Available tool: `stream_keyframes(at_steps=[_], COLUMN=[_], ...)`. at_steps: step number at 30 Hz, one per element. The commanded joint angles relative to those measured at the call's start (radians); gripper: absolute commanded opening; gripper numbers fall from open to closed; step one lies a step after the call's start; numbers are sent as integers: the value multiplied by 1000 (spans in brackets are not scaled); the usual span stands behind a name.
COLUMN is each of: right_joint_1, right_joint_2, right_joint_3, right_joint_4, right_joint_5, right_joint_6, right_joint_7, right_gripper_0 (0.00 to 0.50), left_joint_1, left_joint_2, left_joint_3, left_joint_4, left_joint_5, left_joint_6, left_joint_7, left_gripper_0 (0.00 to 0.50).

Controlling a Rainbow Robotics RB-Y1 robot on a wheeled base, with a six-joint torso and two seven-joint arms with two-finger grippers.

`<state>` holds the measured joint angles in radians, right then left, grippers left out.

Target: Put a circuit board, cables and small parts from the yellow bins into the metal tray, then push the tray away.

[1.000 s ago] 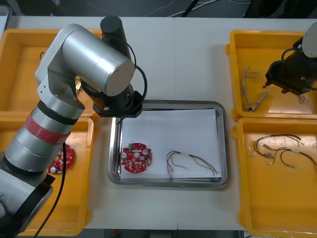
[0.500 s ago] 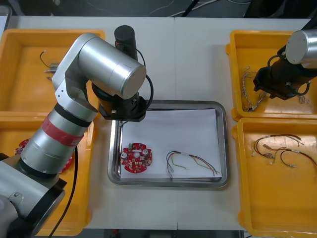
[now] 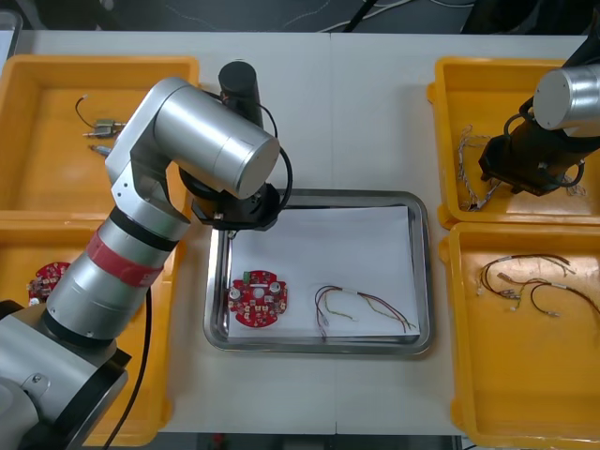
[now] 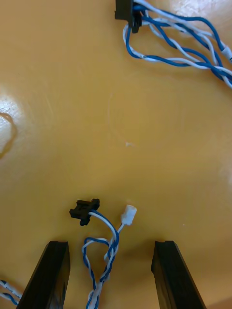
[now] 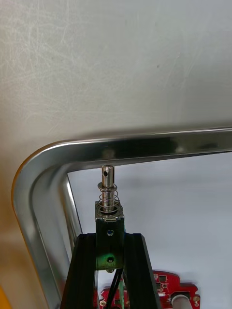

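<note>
While clamped on a small metal part (image 5: 109, 203), the left gripper (image 5: 110, 244) hangs over the far left corner of the metal tray (image 5: 145, 142), with the part's spring and pin jutting past the fingertips. Part judged rigid, light and smooth. The grip on its square body looks sound, and it will likely sit flat once set down. A red circuit board (image 3: 260, 298) and a thin cable (image 3: 361, 307) lie inside the tray.

Right gripper (image 4: 111, 270), fingers apart, sits low in the far right yellow bin (image 3: 450, 103), straddling a twisted blue and white cable (image 4: 104, 246). Cable judged limp, light and tangle-prone, so it is best pinched at the twisted loop, not the small connectors.
</note>
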<state>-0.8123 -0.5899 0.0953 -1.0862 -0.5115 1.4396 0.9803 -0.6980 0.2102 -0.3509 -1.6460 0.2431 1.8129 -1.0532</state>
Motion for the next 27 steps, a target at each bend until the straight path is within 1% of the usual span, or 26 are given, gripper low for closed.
stream_keyframes(at_steps=[1, 2, 3, 4, 5, 6, 13, 18, 23, 27], right_joint_1=[-39, -41, -41, -41, -41, -41, -41, -41, -42, -42], right_joint_2=[16, 16, 16, 16, 16, 16, 15, 5, -10, -18], right_joint_3=[17, 17, 17, 18, 17, 17, 17, 17, 7, 6], right_joint_4=[2, 0, 0, 0, 2, 0, 0, -11, -47, -80], right_joint_5=[5, 5, 4, 4, 4, 2, 2, 11, 11, 34], right_joint_6=[-7, -7, -7, -7, -10, -11, -31, -53, -59, -62], right_joint_7=[9, 9, 9, 11, 11, 11, 18, 26, 32, 41], right_gripper_0=[285, 175, 109, 71, 71, 0, 0, 0, 0, 0], left_joint_1=[48, 51, 55, 57, 61, 66, 84, 106, 112, 115], left_joint_2=[-22, -22, -22, -22, -22, -22, -23, -23, -23, -26], left_joint_3=[-3, -3, -3, -3, -3, -3, -3, -5, -6, -10], left_joint_4=[-72, -78, -87, -93, -100, -106, -115, -115, -115, -115], left_joint_5=[-21, -22, -22, -22, -24, -27, -48, -67, -68, -68], left_joint_6=[-1, 5, 9, 14, 20, 22, 19, -14, -21, -29], left_joint_7=[-94, -96, -97, -97, -97, -97, -107, -120, -128, -131], left_gripper_0=[0, 0, 0, 0, 0, 0, 0, 0, 0, 0])
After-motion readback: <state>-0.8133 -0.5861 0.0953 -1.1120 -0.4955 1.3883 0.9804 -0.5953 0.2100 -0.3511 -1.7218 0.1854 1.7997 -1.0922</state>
